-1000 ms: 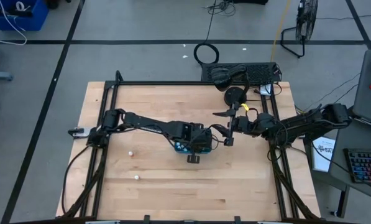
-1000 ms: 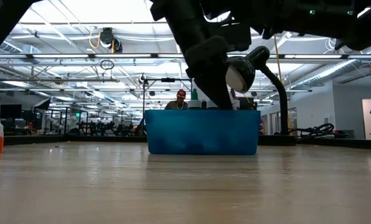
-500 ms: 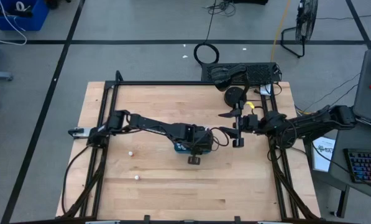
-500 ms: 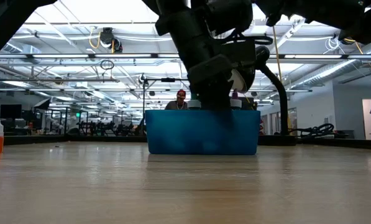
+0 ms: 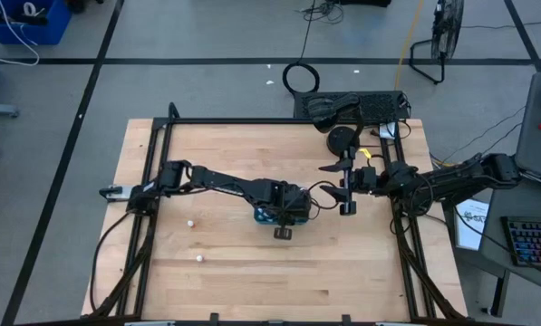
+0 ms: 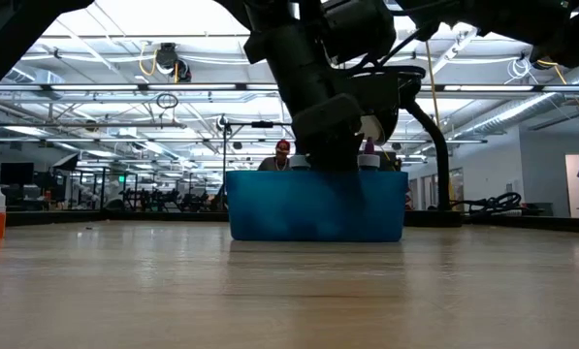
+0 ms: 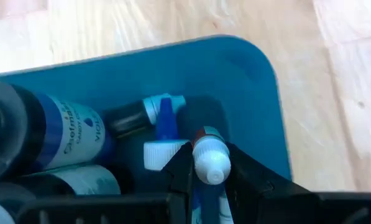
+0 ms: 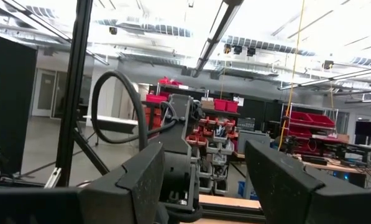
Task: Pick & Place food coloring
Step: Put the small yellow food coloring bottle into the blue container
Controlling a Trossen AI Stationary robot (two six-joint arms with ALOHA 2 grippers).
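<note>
One white-capped food coloring bottle (image 7: 210, 160) sits pinched in our left gripper (image 7: 205, 168) inside the teal box (image 7: 260, 93) mid-table, beside other bottles. Our right gripper (image 5: 345, 194), fingers apart and empty, hovers just beside the box over the table (image 5: 234, 272).

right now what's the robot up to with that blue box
The left gripper is down inside the teal box near the middle of the table, shut on a small white-capped food coloring bottle. Other bottles already lie in the box beside it. Two more white-capped bottles stand on the table to the left. The right gripper waits open, off to the right of the box, holding nothing.
</note>
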